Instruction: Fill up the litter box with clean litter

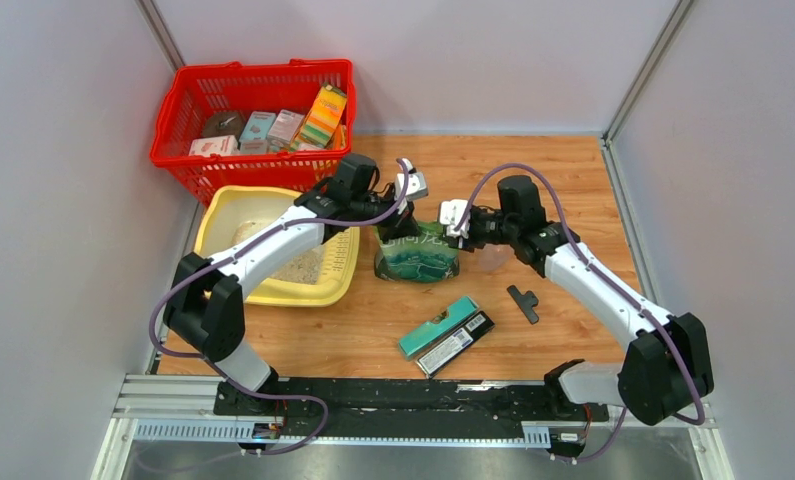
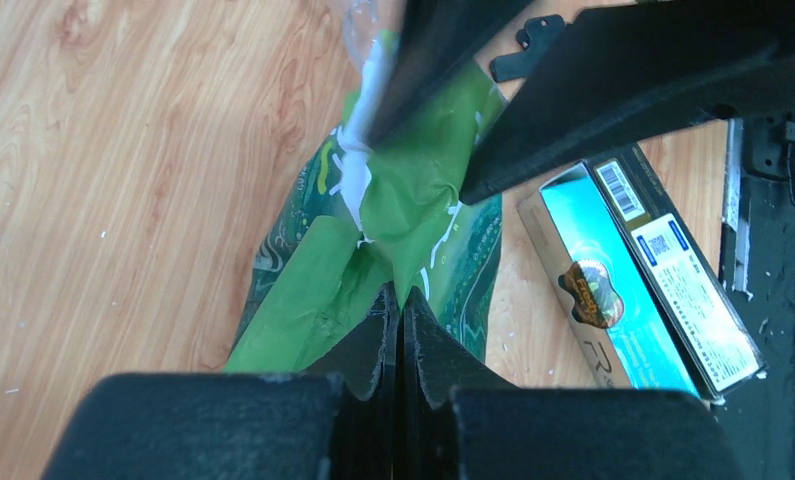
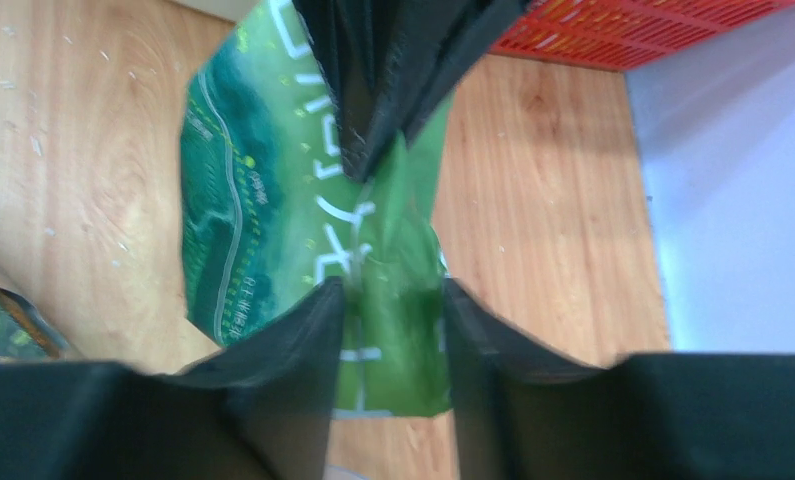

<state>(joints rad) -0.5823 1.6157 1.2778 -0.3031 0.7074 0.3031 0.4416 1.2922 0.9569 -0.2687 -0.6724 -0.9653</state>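
The pale-yellow litter box (image 1: 216, 210) lies at the left of the table, with a patch of beige clean litter (image 1: 299, 267) in its near part. A green printed bag (image 1: 417, 254) stands just right of it. My left gripper (image 2: 401, 298) is shut on a fold at the top of the bag (image 2: 413, 200). Opposite it, my right gripper (image 3: 393, 292) is open, its fingers straddling the other side of the bag's (image 3: 263, 200) top edge. From above, the left gripper (image 1: 405, 207) and the right gripper (image 1: 454, 222) face each other over the bag.
A red mesh basket (image 1: 258, 120) of boxed goods stands behind the litter box. Two flat boxes (image 1: 447, 332) and a small black part (image 1: 523, 303) lie on the wood in front of the bag. Grey walls close in the sides.
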